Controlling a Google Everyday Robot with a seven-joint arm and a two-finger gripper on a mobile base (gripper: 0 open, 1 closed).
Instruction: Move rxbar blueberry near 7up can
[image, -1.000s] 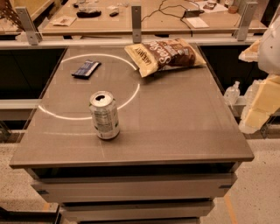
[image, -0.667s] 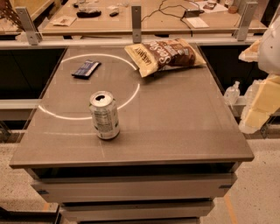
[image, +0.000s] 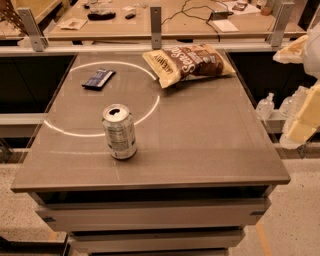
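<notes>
End effector (image: 301, 122) hovers right of table (image: 210, 150) edge.

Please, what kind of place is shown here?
Probably a lab or workshop: a test table with a can and snack bar, a workbench with cables behind, and the robot's end effector at the right edge.

We log the 7up can (image: 119, 131) standing upright on the table (image: 210, 150), front left of centre. Behind it, at the back left, the rxbar blueberry (image: 98, 78) lies flat, well apart from the can. We place the chip bag (image: 187, 62) at the back edge, right of the bar. The gripper (image: 304, 120) hangs beyond the table's right edge.
</notes>
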